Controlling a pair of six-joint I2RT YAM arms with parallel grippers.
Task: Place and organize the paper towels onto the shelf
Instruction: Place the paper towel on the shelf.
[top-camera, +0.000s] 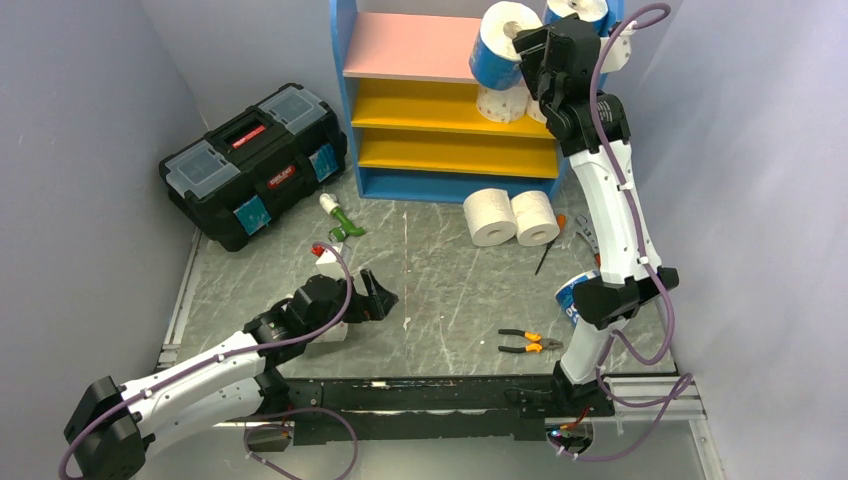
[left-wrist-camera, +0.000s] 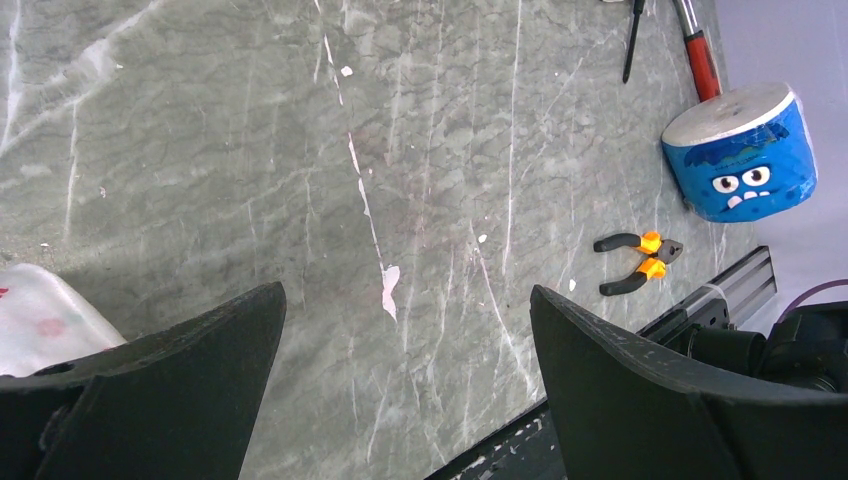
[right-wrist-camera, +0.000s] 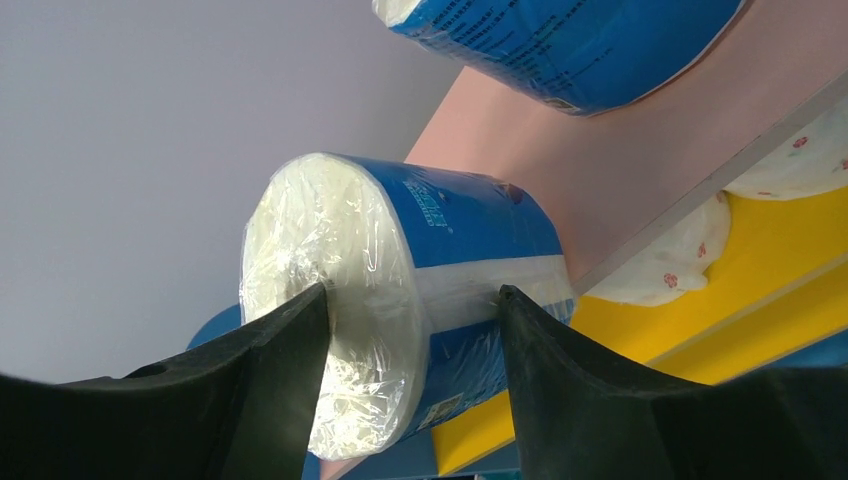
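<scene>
The shelf (top-camera: 400, 47) stands at the back, with a pink top board and yellow lower boards. My right gripper (top-camera: 530, 50) is letting go of a blue-wrapped paper towel roll (top-camera: 495, 45) at the front edge of the pink board; in the right wrist view (right-wrist-camera: 415, 330) the fingers are at the roll (right-wrist-camera: 450, 230). Another blue roll (top-camera: 578, 12) lies on the top board. Pink-dotted rolls (top-camera: 500, 103) sit on the upper yellow board. Two white rolls (top-camera: 512, 216) lie on the table. A blue roll (left-wrist-camera: 745, 155) lies by the right arm's base. My left gripper (left-wrist-camera: 405, 290) is open and empty.
A black toolbox (top-camera: 255, 165) stands at the back left. A green and white object (top-camera: 340, 220) lies before the shelf. Orange-handled pliers (left-wrist-camera: 640, 262) and a red screwdriver (left-wrist-camera: 697, 55) lie on the table's right side. A white pink-dotted roll (left-wrist-camera: 35, 315) sits beside my left gripper.
</scene>
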